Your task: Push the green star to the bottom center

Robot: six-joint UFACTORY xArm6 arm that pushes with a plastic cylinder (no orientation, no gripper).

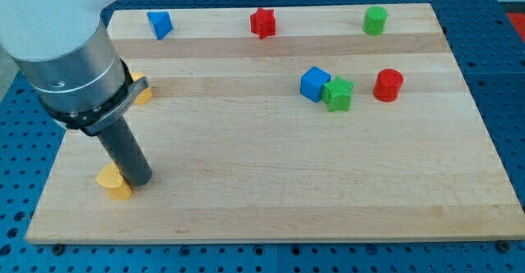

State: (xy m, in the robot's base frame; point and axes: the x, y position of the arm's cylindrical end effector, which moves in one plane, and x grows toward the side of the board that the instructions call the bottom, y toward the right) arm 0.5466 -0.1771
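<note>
The green star (338,93) lies right of the board's middle, touching the blue cube (314,84) on its left. A red cylinder (388,85) stands just to its right, a little apart. My tip (138,180) is at the board's bottom left, far from the star, resting against a yellow block (113,183).
Along the view's top stand a blue triangular block (159,24), a red star (262,22) and a green cylinder (375,20). A second yellow block (143,91) is partly hidden behind the arm at the left. The wooden board (271,191) ends near the view's bottom.
</note>
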